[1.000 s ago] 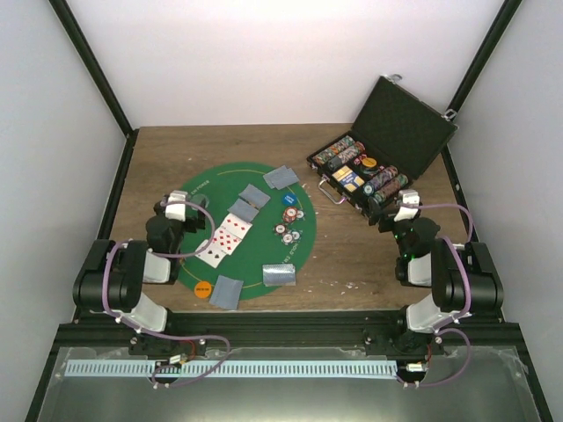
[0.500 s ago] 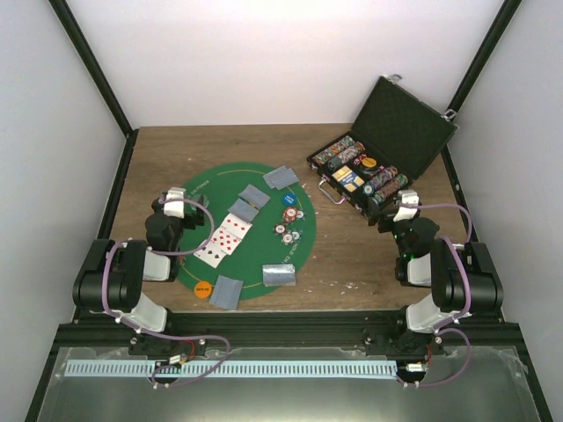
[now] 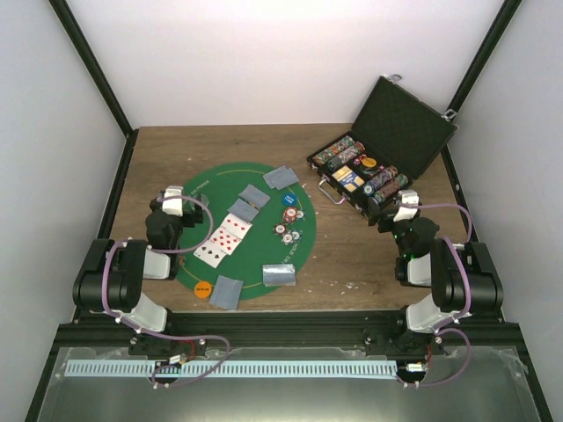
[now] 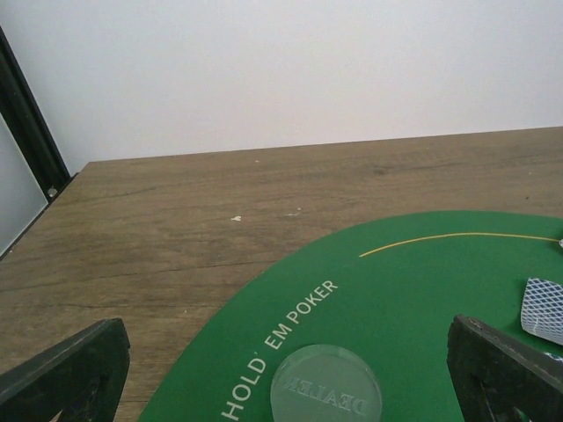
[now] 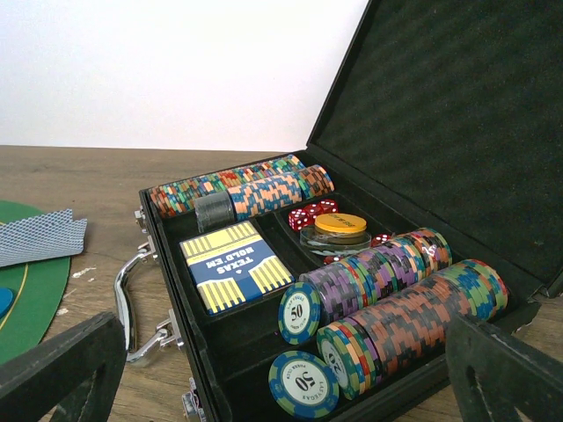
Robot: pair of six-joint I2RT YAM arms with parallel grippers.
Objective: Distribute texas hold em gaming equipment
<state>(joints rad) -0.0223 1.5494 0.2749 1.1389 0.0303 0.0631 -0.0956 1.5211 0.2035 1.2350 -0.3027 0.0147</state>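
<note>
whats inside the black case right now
Rows of striped poker chips, a blue and yellow Texas Hold Em card box, red dice and an orange disc on a clear disc lie in the black case. Whatever sits beneath the chips and box is hidden.

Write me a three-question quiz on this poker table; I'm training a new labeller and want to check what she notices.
1. What colour are the dice in the black case?
2. True or false: the case's lid is shut.
3. The face-up cards lie: A on the green mat; B inside the case; C on the bare wood.
Key: 1 red; 2 false; 3 A.
</note>
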